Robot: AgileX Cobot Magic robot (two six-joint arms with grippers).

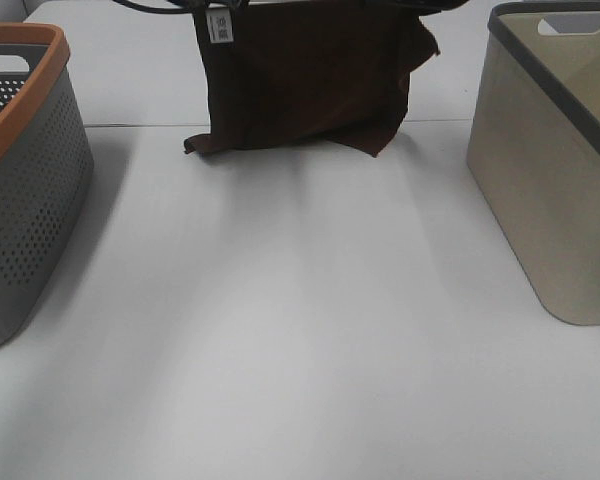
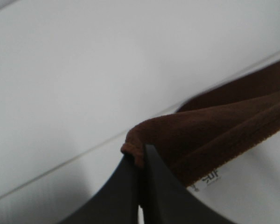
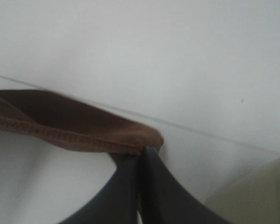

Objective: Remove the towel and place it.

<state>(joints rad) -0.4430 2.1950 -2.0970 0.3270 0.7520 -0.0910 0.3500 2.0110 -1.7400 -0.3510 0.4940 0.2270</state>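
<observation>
Clearly, the towel (image 1: 305, 75) is held up at the far side of the table (image 1: 300, 330), stretched between both arms — one top corner is clenched in the left gripper (image 2: 141, 156), the other in the right gripper (image 3: 140, 156), each pair of jaws pressed together on a fold of cloth. Its upper edge runs side to side across the exterior view, and the cloth hangs straight down from that line, with the lower hem just brushing or nearly brushing the table; which of the two cannot be told. A white tag (image 1: 219, 26) is seen near the left-held corner. The grey basket with an orange rim (image 1: 25, 180) stands well to the left, the beige basket (image 1: 555, 170) well to the right, the towel between them. Neither arm is judged nearer — the load is shared evenly, so any placing would need both moved together.
</observation>
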